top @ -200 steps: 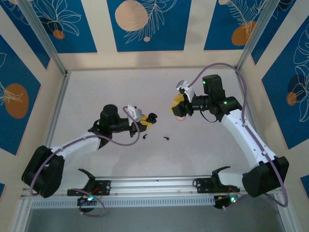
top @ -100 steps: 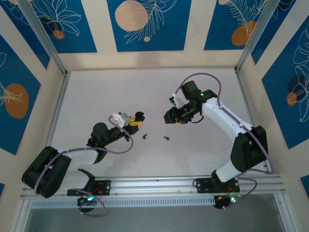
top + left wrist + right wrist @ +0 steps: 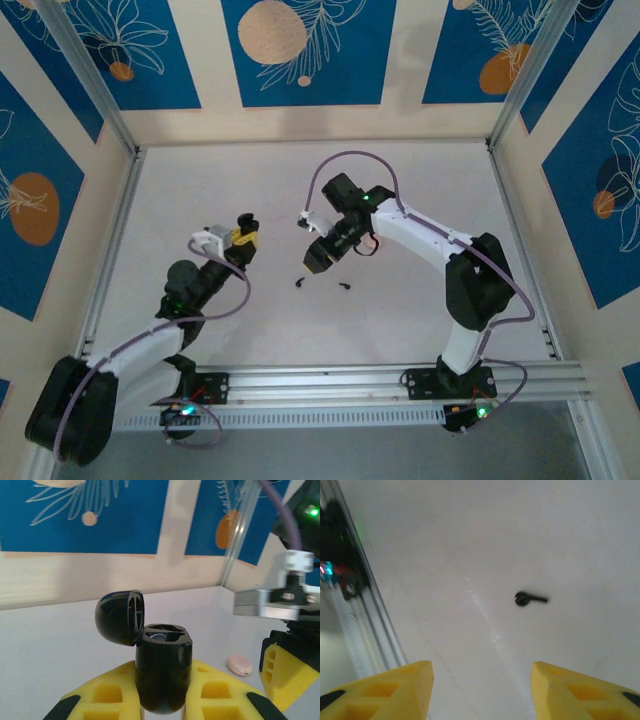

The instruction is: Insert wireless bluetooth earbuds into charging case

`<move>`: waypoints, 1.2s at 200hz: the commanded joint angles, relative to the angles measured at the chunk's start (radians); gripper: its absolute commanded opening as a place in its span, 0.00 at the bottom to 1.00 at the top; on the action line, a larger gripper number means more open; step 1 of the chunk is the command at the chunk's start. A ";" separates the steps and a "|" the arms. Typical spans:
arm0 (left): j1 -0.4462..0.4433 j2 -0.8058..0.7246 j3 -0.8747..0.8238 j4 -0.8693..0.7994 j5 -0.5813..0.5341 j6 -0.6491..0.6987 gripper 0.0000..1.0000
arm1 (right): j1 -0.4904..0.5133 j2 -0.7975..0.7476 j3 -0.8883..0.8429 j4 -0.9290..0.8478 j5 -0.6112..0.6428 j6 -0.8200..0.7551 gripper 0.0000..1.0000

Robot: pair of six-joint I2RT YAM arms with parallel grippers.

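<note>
From above, the left gripper (image 3: 240,237) sits left of the middle and squeezes the charging case (image 3: 246,220). The right gripper (image 3: 316,260) hangs near the middle of the picture. Two earbuds lie on the white counter (image 3: 200,180) just below it: the first earbud (image 3: 300,283) to its lower left, the second earbud (image 3: 345,287) to its lower right. The right gripper is nearer to both.

In the left wrist view, the charging case (image 3: 162,675) stands upright between the yellow pads (image 3: 105,695), its lid (image 3: 120,617) flipped back to the upper left. Its cup looks empty to us.

In the right wrist view, the right gripper's (image 3: 480,680) jaws are wide apart with nothing between them. An earbud (image 3: 529,599) lies above and a bit right of the gap, its stem pointing right across the picture. We think the gripper must turn to pinch across that stem.
</note>
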 commanded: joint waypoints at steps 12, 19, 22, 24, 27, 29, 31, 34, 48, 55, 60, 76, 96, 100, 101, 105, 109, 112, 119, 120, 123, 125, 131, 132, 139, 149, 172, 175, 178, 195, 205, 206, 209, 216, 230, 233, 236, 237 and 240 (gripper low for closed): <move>0.046 -0.120 -0.011 -0.201 -0.058 -0.018 0.10 | 0.010 0.008 0.015 0.053 -0.028 -0.527 0.51; 0.053 -0.137 -0.011 -0.224 -0.053 -0.019 0.10 | 0.015 0.013 0.011 0.050 -0.023 -0.625 0.49; 0.057 -0.143 -0.011 -0.233 -0.053 -0.020 0.10 | 0.018 0.016 0.009 0.049 -0.020 -0.660 0.48; 0.060 -0.147 -0.011 -0.237 -0.052 -0.020 0.10 | 0.019 0.017 0.009 0.049 -0.016 -0.682 0.48; 0.063 -0.151 -0.011 -0.244 -0.049 -0.021 0.10 | 0.023 0.023 0.009 0.047 -0.008 -0.709 0.48; 0.066 -0.154 -0.011 -0.249 -0.049 -0.022 0.10 | 0.025 0.025 0.010 0.046 -0.003 -0.728 0.48; 0.067 -0.157 -0.012 -0.253 -0.048 -0.023 0.10 | 0.027 0.029 0.010 0.043 0.001 -0.747 0.48; 0.072 -0.161 -0.012 -0.261 -0.047 -0.024 0.10 | 0.031 0.036 0.011 0.040 0.014 -0.772 0.48; 0.087 -0.168 -0.013 -0.283 -0.046 -0.035 0.10 | 0.055 0.063 0.016 0.039 0.078 -0.866 0.48; 0.095 -0.170 -0.014 -0.286 -0.043 -0.040 0.10 | 0.067 0.075 0.014 0.050 0.111 -0.899 0.48; 0.101 -0.169 -0.017 -0.284 -0.039 -0.043 0.10 | 0.077 0.083 0.010 0.062 0.136 -0.915 0.48; 0.118 -0.168 -0.023 -0.278 -0.031 -0.052 0.10 | 0.101 0.102 0.005 0.104 0.164 -0.959 0.48; 0.138 -0.168 -0.025 -0.278 -0.014 -0.061 0.10 | 0.126 0.133 0.009 0.127 0.176 -1.012 0.47; 0.139 -0.168 -0.024 -0.280 -0.011 -0.062 0.10 | 0.130 0.143 0.013 0.127 0.178 -1.017 0.47; 0.141 -0.168 -0.024 -0.280 -0.011 -0.062 0.10 | 0.130 0.145 0.014 0.126 0.179 -1.018 0.47; 0.143 -0.168 -0.025 -0.280 -0.008 -0.063 0.10 | 0.133 0.157 0.021 0.124 0.179 -1.022 0.47; 0.147 -0.168 -0.025 -0.280 -0.005 -0.063 0.10 | 0.137 0.170 0.029 0.119 0.182 -1.026 0.47; 0.149 -0.168 -0.025 -0.282 -0.004 -0.064 0.10 | 0.139 0.179 0.034 0.115 0.182 -1.029 0.47; 0.154 -0.168 -0.024 -0.283 0.000 -0.067 0.10 | 0.143 0.199 0.048 0.107 0.186 -1.033 0.47; 0.155 -0.168 -0.024 -0.283 0.001 -0.066 0.10 | 0.143 0.202 0.049 0.106 0.187 -1.035 0.46; 0.157 -0.168 -0.024 -0.284 0.003 -0.066 0.10 | 0.145 0.211 0.053 0.101 0.188 -1.036 0.47; 0.157 -0.168 -0.024 -0.286 0.004 -0.067 0.10 | 0.145 0.216 0.056 0.099 0.188 -1.039 0.46; 0.162 -0.168 -0.026 -0.287 0.009 -0.069 0.10 | 0.148 0.231 0.068 0.092 0.187 -1.042 0.46; 0.163 -0.168 -0.026 -0.289 0.009 -0.068 0.10 | 0.148 0.234 0.069 0.090 0.187 -1.043 0.46; 0.168 -0.169 -0.025 -0.292 0.012 -0.069 0.10 | 0.151 0.248 0.082 0.082 0.183 -1.046 0.46; 0.172 -0.170 -0.024 -0.296 0.018 -0.072 0.10 | 0.149 0.265 0.095 0.076 0.174 -1.046 0.46; 0.182 -0.170 -0.023 -0.303 0.030 -0.078 0.10 | 0.143 0.304 0.131 0.048 0.165 -1.061 0.46; 0.183 -0.171 -0.023 -0.305 0.031 -0.080 0.10 | 0.142 0.309 0.136 0.045 0.165 -1.062 0.46; 0.183 -0.171 -0.023 -0.305 0.032 -0.080 0.10 | 0.141 0.314 0.143 0.042 0.165 -1.062 0.46; 0.188 -0.171 -0.021 -0.309 0.036 -0.082 0.11 | 0.139 0.339 0.163 0.016 0.160 -1.061 0.44; 0.192 -0.170 -0.020 -0.311 0.040 -0.082 0.11 | 0.138 0.347 0.168 0.011 0.154 -1.062 0.44; 0.192 -0.171 -0.020 -0.311 0.040 -0.082 0.10 | 0.138 0.347 0.170 0.011 0.153 -1.062 0.43; 0.192 -0.171 -0.020 -0.312 0.041 -0.082 0.11 | 0.138 0.350 0.171 0.011 0.153 -1.065 0.43; 0.194 -0.169 -0.020 -0.314 0.043 -0.080 0.11 | 0.138 0.354 0.170 0.009 0.153 -1.067 0.43; 0.198 -0.168 -0.018 -0.320 0.046 -0.077 0.11 | 0.137 0.363 0.171 0.005 0.156 -1.066 0.42; 0.198 -0.168 -0.018 -0.321 0.047 -0.077 0.11 | 0.136 0.364 0.173 0.003 0.155 -1.066 0.42; 0.200 -0.168 -0.018 -0.321 0.049 -0.077 0.10 | 0.136 0.365 0.174 0.001 0.155 -1.064 0.42; 0.200 -0.168 -0.017 -0.322 0.049 -0.077 0.10 | 0.135 0.365 0.175 0.001 0.155 -1.065 0.42; 0.200 -0.166 -0.016 -0.324 0.050 -0.077 0.11 | 0.135 0.366 0.175 -0.001 0.154 -1.064 0.42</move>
